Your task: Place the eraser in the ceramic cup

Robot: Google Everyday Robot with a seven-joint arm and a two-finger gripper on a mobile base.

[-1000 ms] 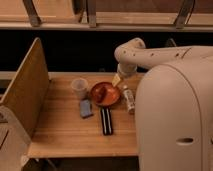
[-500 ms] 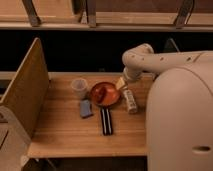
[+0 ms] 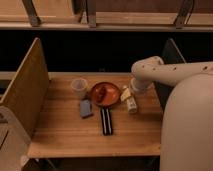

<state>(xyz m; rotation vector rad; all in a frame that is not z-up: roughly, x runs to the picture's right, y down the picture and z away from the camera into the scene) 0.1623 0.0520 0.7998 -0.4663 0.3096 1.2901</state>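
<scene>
You are looking down on a wooden table that stands against a dark wall, with a pale wooden rail running across the top of the view. At the far left, well away from the gripper, an upright wooden panel closes off the table's edge. Moving right you come to the ceramic cup, a small pale round cup standing upright, to the left of the gripper with the bowl between them. Just in front of the cup lies a blue-grey block, flat on the wood, left of the gripper and a little nearer to you. The orange-red bowl is next, immediately to the gripper's left, with something reddish inside it that you cannot identify. The eraser, a long black bar with a pale stripe, lies flat on the table in front of the bowl, nearer to you than the gripper and slightly left of it, apart from the cup and not in it. The gripper hangs low over the table beside the bowl's right rim, with a pale yellowish part of it in view. You cannot tell how far the gripper is open, nor whether it has hold of anything. From it the white arm reaches back to the right, to the robot's body, which fills the lower right corner.
</scene>
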